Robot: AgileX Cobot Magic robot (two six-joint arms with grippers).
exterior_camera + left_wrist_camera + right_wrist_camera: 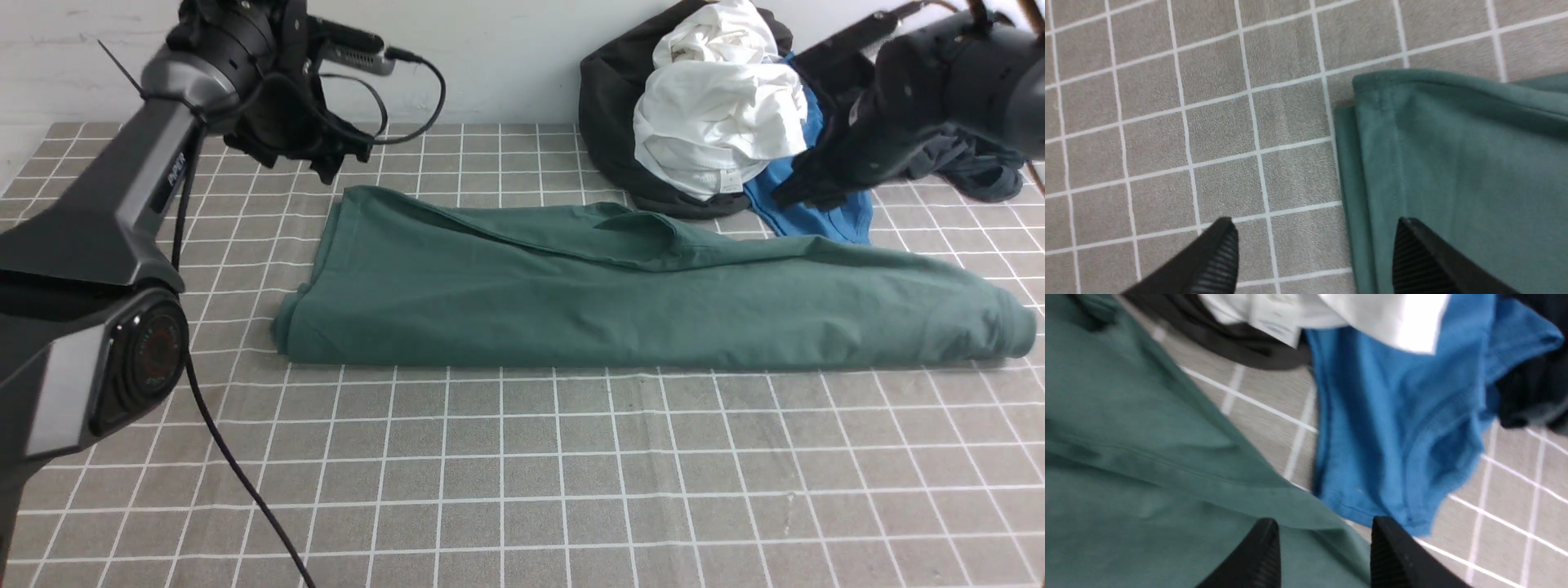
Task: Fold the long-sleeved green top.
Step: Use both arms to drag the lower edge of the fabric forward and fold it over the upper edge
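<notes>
The green long-sleeved top (637, 302) lies folded into a long band across the middle of the checked table. My left gripper (322, 159) hangs open just above its far left corner; in the left wrist view the gripper (1314, 253) has one finger over the cloth corner (1433, 163) and one over the table. My right gripper (804, 192) hangs open above the top's far right edge. In the right wrist view the gripper (1325, 551) is over green cloth (1126, 457), empty. Chest print and neck label are hidden.
A pile of clothes sits at the far right: a dark grey garment (612, 106), a white one (718, 114), a bright blue shirt (816, 216) touching the top's far edge, and another dark piece (980, 171). A black cable (245, 490) crosses the table's left front.
</notes>
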